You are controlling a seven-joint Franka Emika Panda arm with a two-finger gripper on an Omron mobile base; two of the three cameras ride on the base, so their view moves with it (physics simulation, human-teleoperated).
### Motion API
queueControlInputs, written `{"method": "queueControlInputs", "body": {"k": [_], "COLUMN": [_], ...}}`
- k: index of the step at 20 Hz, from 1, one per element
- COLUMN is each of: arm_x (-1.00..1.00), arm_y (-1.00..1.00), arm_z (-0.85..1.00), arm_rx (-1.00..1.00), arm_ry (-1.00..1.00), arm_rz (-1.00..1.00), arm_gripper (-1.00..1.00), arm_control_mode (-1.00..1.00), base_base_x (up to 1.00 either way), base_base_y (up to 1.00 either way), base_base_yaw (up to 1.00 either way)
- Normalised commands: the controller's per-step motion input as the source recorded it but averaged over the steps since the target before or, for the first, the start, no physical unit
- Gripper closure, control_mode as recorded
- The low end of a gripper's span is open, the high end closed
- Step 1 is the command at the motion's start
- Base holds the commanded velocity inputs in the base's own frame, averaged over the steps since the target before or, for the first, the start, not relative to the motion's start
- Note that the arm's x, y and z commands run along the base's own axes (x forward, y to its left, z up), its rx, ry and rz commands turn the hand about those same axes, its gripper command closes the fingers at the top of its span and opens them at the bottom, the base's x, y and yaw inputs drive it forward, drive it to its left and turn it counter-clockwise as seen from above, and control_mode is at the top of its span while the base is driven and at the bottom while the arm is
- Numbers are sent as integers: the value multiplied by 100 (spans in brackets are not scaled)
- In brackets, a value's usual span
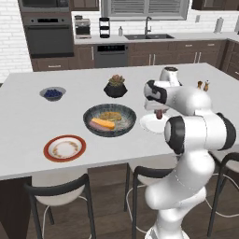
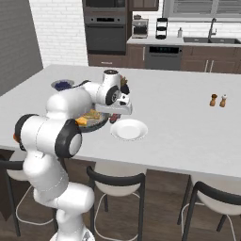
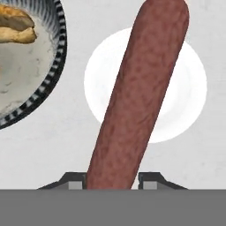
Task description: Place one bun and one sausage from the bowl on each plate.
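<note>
Hanging above a white plate (image 2: 128,129) on a pale kitchen island (image 1: 28,126), the gripper (image 3: 113,180) has its two dark fingers closed on one end of a reddish-brown sausage (image 3: 137,97). In the hand view the sausage runs from between the fingertips up across the picture, with the white plate beneath it and apart from it. In the left base view the sausage shows as a small dark red shape under the hand, just over the far edge of the same plate. Just beside that plate sits the bowl (image 1: 110,120), wide and shallow, dark grey outside with a pale speckled inside and a striped rim. It holds a golden-brown bun (image 3: 15,26) and, nearer the front in the left base view, an orange-tan piece of food that is too small to name. Further along the island, near its front edge, lies a second plate (image 1: 65,148) with a red rim and a cream centre, well apart from the white one. Behind the bowl stand a small grey bowl of blue berries (image 1: 52,94) and a black pot with a plant (image 1: 115,87). Two small shakers (image 2: 218,100) stand together towards the far side of the island.
</note>
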Motion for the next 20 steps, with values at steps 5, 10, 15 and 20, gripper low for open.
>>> {"method": "queueControlInputs", "body": {"k": [5,10,15,20], "arm_x": [91,15,-1,7], "arm_y": [-80,-24,0,0], "arm_z": [-13,-79,-81,-49], "arm_rx": [0,0,0,0], "arm_ry": [13,5,0,-2], "arm_rz": [15,13,12,9], "arm_gripper": [100,100,100,100], "arm_control_mode": [-100,-100,-100,-100], "base_base_x": [0,0,0,0], "base_base_y": [0,0,0,0], "base_base_yaw": [0,0,0,0]}}
